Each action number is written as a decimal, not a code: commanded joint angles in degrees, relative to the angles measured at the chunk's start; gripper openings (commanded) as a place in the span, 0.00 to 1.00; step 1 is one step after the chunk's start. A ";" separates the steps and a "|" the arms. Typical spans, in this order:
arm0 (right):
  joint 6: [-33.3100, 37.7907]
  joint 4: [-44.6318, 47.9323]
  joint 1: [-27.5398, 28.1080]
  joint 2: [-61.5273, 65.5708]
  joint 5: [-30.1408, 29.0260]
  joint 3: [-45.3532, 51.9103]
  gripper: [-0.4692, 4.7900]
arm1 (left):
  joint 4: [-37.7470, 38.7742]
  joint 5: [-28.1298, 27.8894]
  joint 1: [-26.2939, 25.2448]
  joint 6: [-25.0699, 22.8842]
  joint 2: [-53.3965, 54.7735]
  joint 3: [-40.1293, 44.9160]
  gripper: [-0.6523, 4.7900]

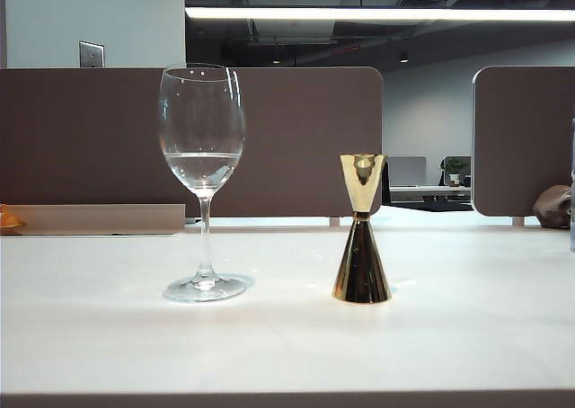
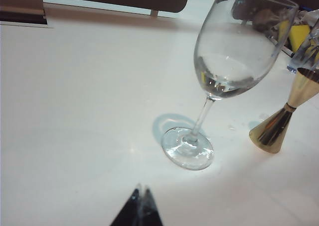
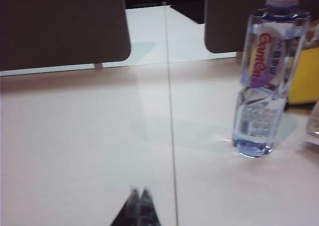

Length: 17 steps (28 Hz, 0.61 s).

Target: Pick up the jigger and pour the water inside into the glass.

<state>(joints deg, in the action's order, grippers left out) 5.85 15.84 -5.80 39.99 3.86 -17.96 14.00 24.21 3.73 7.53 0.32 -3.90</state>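
A white table (image 1: 449, 336) fills the lower half of the exterior view, with brown partitions (image 1: 305, 138) standing behind it across the middle of the frame. No arm shows in that view.

The glass (image 1: 202, 129) stands upright left of centre, its foot flat on the table. Water (image 1: 203, 167) sits in the lower part of its bowl. In the left wrist view the glass appears in the upper right, tilted by the camera angle, with its foot near the middle of the frame.

The jigger (image 1: 361, 237) stands upright right of centre in the exterior view, well apart from the glass, its wider cone down on the table. Nothing touches it. Whether it holds any liquid cannot be told. In the left wrist view it shows at the right edge, beside the glass.

A bottle (image 3: 263, 76) with a white cap and a red-lettered label stands on the table at the right of the right wrist view, with something yellow (image 3: 303, 76) behind it.

The left gripper (image 2: 141, 203) shows at the bottom centre of its wrist view, fingertips together, holding nothing, short of the glass's foot. The right gripper (image 3: 138, 204) shows at the bottom centre of its view, blurred, fingertips together over bare table, empty.
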 commanded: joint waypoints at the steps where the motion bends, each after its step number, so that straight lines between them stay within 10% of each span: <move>1: -2.84 2.01 0.00 -0.17 -0.09 -0.13 0.08 | -0.76 0.07 -0.07 -0.04 0.02 -0.20 0.11; 17: -12.02 5.64 -0.09 -0.17 -1.33 -0.13 0.08 | 3.17 -0.50 -0.17 -0.04 0.02 -0.15 0.11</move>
<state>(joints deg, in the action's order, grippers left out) -6.00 20.67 -5.78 39.94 3.01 -17.96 15.49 24.18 3.73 7.53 0.27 -3.90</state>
